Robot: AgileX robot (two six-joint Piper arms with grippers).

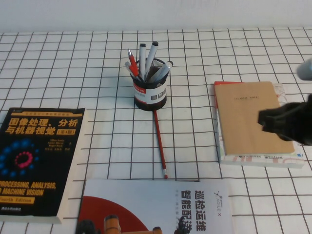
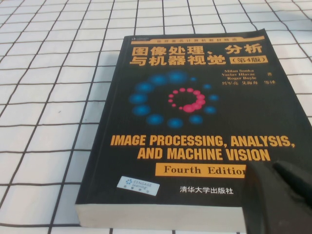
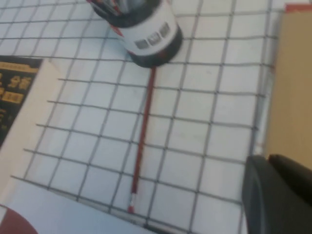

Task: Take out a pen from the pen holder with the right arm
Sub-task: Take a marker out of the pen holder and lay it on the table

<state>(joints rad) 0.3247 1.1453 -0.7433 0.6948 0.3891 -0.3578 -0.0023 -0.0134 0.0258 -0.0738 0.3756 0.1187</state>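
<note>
one closed right gripper (image 1: 265, 119) above the tan book (image 1: 243, 109); left gripper (image 2: 279, 197) in front of the black book (image 2: 185, 122), state unclear

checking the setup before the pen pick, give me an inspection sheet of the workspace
surface: white cloth with black grid, lying flat
job's things: pen holder upright, several pens standing in it
clutter: red pencil lying in front of the pen holder, one end at its base; black book on the left; tan book on the right; booklet at the near edge
end effectors: right end effector shut, empty, above the tan book; left end effector in front of the black book
cables: nothing seen
surroundings: pale wall behind the table
</note>
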